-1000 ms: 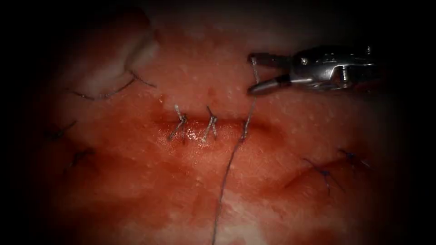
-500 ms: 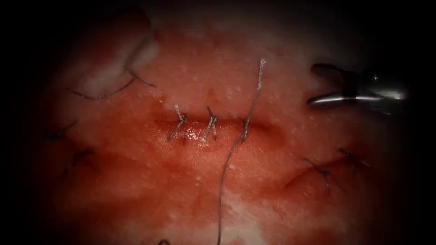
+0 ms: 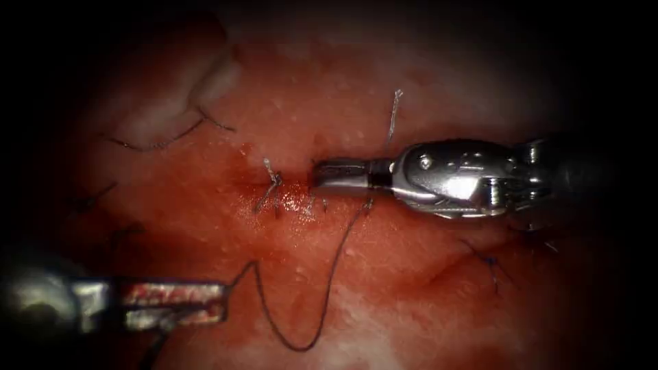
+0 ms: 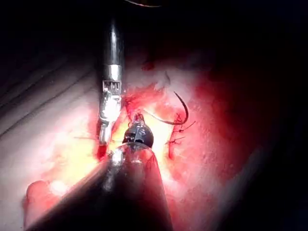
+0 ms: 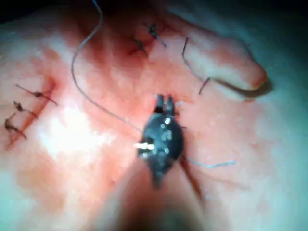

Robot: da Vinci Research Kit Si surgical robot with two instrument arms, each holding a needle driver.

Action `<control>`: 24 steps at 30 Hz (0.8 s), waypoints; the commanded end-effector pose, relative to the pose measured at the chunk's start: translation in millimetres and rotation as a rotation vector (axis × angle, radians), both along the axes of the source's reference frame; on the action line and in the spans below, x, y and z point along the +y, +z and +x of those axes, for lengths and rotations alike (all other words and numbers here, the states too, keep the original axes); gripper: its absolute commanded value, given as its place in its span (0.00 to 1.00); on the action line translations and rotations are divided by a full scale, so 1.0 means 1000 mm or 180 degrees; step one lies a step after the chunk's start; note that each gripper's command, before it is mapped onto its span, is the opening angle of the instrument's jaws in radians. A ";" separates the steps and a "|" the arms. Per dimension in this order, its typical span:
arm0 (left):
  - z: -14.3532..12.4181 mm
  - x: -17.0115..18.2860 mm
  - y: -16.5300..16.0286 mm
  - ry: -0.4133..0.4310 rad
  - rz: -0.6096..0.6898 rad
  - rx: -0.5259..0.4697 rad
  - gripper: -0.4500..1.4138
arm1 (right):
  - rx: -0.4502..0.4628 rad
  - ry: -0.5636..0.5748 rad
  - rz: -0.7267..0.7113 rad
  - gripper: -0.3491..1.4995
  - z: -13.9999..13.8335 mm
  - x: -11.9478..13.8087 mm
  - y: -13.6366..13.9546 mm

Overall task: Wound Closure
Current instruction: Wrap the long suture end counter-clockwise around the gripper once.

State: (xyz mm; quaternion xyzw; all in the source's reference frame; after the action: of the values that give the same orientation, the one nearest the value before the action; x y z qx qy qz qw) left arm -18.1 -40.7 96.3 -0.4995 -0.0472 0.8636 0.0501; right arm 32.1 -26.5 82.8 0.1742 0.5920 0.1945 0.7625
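The tissue carries a horizontal cut wet with red fluid, with two tied stitches in it. My right tool lies across the cut from the right, jaws together, tips by the second stitch; I see nothing between them. Its jaws show close together in the right wrist view. My left tool comes in low on the left, shut on the curved needle. The thread sags in a loop, rises into the cut's right end, and its free end stands above. The left jaws hold the needle that loop runs to.
Older stitches with dark ends sit at the lower right and faintly on the left. A loose curved piece of thread lies by a pale fold of tissue at the upper left.
The right tool let go of the thread's free end, drew back right, then came in over the cut with jaws closing. The left tool entered holding the needle, pulling the thread left into a loop.
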 end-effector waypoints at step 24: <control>-0.0013 0.0053 0.0140 0.0206 0.0018 -0.0300 0.00 | 0.0157 -0.0093 -0.0097 0.06 0.0062 -0.0039 0.0001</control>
State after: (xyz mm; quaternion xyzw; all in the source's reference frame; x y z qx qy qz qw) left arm -18.8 -35.4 109.8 -0.5363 -0.0674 0.8411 0.0209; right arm 37.3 -30.3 82.5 0.1768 0.6104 0.1692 0.7533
